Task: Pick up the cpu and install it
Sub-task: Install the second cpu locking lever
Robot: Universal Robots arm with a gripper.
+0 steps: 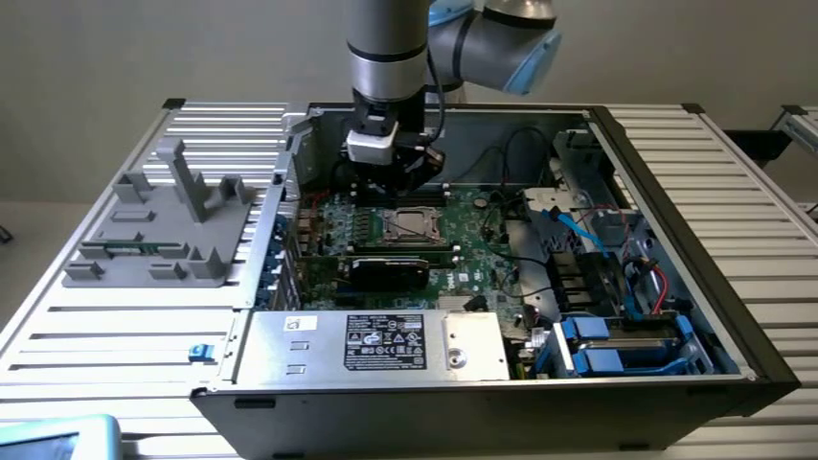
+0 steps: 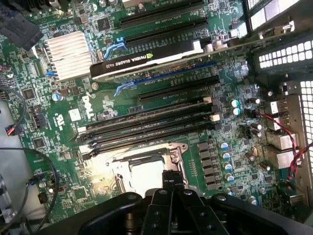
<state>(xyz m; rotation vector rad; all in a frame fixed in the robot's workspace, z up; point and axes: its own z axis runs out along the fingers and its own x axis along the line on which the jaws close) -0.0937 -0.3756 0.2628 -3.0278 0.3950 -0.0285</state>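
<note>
The black gripper (image 2: 172, 188) hung just above the square metal-framed socket (image 1: 412, 224) on the green motherboard (image 2: 161, 93) (inside an open computer case (image 1: 665, 201)). The shiny beige square cpu (image 2: 146, 177) lay in that socket. The fingers were closed.

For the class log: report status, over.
Gripper hangs above the open case, by the socket. Cpu seems seated in socket. Graphics card beside it, not blocking.

You face a plain beige wall (image 1: 167, 48) behind a ribbed metal table (image 1: 115, 335). On the exterior view's left a grey plastic fixture (image 1: 167, 225) sits on the table. A blue clip (image 1: 199, 353) lies near the front. A dark block (image 1: 761, 144) stands at the far right. Light is soft, even.
</note>
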